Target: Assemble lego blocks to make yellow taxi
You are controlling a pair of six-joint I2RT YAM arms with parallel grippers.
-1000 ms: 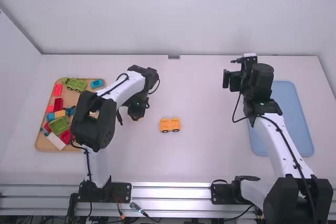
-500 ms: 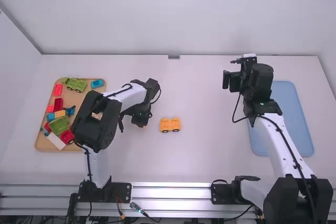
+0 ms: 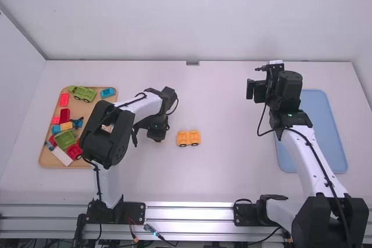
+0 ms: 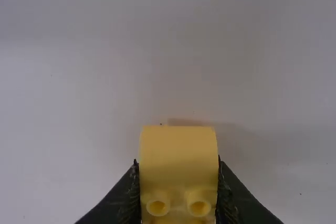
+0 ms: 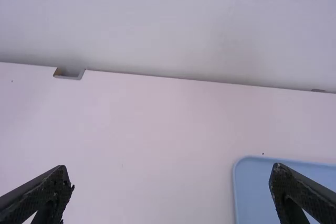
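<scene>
A: Main thing?
B: Yellow wheeled piece (image 3: 188, 138), on the table (image 3: 226, 169) near its middle, dark wheels along the side nearer the arm bases. Second one, yellow block (image 4: 178, 166), two hollow round studs showing, in the left gripper (image 3: 157, 135).
A: Grip state?
B: Closed onto the block, one finger against each side. Gripper's just left of the wheeled piece, apart from it. Height over the table, very low.
A: Other arm?
B: Right gripper (image 3: 256, 89), well apart, farther up the table and to the right. Jaws wide apart, holding nothing.
A: Rest, quick.
B: Blue tray (image 3: 325, 129), right side, beside the right arm. Tan tray (image 3: 45, 158), left side, beside the left arm. On it: green vehicle (image 3: 83, 93) and blue block (image 3: 107, 93) at the far end, two red blocks (image 3: 64, 114) down the left side, small orange block (image 3: 66, 125) around the middle, green piece (image 3: 65, 139) nearer, then red wheeled piece (image 3: 74, 151) beside a white block (image 3: 61, 156) at the near end.
</scene>
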